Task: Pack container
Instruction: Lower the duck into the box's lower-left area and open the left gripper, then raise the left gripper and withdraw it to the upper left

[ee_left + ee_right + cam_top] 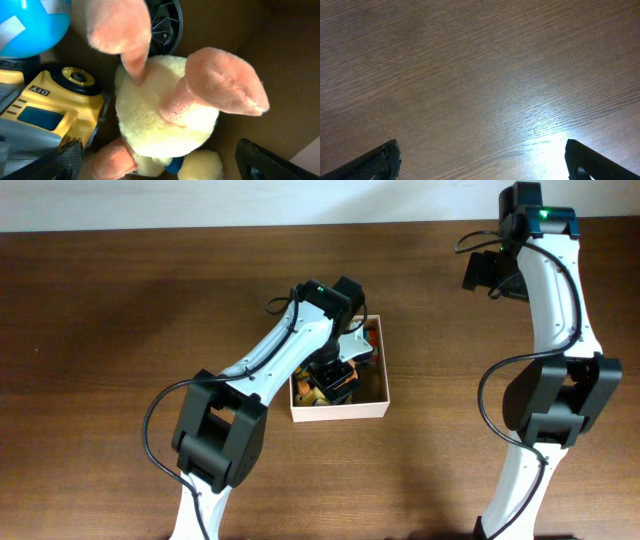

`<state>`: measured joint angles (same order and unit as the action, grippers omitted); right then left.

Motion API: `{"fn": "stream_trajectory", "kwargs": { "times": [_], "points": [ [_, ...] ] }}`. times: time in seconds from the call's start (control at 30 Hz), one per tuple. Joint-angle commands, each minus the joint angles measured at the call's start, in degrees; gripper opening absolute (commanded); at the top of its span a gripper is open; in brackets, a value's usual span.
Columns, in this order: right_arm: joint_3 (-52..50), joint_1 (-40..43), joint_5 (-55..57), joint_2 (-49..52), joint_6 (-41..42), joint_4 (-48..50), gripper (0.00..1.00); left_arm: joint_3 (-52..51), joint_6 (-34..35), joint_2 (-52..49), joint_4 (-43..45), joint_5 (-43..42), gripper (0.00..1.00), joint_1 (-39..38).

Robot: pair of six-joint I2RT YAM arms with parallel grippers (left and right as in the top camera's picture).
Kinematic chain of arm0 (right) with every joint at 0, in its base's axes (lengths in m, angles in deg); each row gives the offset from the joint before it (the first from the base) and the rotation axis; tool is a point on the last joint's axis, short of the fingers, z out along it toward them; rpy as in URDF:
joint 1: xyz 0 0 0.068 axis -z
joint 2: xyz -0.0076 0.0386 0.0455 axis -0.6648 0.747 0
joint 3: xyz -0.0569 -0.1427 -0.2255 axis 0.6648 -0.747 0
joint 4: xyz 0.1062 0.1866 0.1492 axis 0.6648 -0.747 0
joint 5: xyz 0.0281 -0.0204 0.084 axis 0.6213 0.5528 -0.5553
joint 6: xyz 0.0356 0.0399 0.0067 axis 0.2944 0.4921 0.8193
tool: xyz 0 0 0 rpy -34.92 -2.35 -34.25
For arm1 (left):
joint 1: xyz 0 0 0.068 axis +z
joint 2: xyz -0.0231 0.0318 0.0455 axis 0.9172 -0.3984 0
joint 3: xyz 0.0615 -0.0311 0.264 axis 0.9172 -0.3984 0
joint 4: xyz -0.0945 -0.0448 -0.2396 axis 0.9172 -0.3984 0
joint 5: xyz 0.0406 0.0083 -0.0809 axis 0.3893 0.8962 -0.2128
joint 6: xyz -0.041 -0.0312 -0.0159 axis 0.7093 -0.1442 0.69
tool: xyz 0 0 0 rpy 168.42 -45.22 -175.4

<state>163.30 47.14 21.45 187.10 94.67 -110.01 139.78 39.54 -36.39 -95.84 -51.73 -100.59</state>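
The brown wooden table [120, 330] fills the overhead view, and no loose toys are seen on it. The right arm [545, 300] is raised along the right edge of the frame, and its right gripper [482, 160] is held wide open over bare wood with nothing between the fingers. The left arm [270, 355] is stretched from the lower left over the container [340, 412], which is placed just right of centre. The left gripper [165, 162] is lowered into it, its jaws spread wide on either side of a yellow plush toy [165, 120] with pink limbs; no grip on it can be made out. Beside the plush, at the left of the wrist view, a yellow toy truck [55, 110] and a blue ball [30, 25] are packed. Packing is judged nearly complete, with only the arm's withdrawal apparently left.
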Motion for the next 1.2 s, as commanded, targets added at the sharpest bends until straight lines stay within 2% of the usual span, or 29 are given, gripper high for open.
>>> {"fn": "stream_trajectory", "kwargs": {
  "times": [0.0,0.23,0.73,0.97,1.17],
  "points": [
    [-0.04,-0.20,0.74,-1.07,0.48,0.17,0.99,-0.46,-0.74,-0.39,0.85,1.16,0.99,0.20],
    [-0.04,-0.20,0.74,-1.07,0.48,0.17,0.99,2.51,-0.74,-0.37,0.74,1.16,0.99,0.20],
    [-0.04,-0.20,0.74,-1.07,0.48,0.17,0.99,21.94,-0.61,-0.37,-7.61,1.90,0.99,0.63],
    [-0.04,-0.20,0.74,-1.07,0.48,0.17,0.99,33.57,6.99,-0.37,-8.37,8.83,0.99,4.96],
    [-0.04,-0.20,0.74,-1.07,0.48,0.17,0.99,41.57,13.73,-0.37,-8.31,13.88,0.99,12.72]
  ]
}}
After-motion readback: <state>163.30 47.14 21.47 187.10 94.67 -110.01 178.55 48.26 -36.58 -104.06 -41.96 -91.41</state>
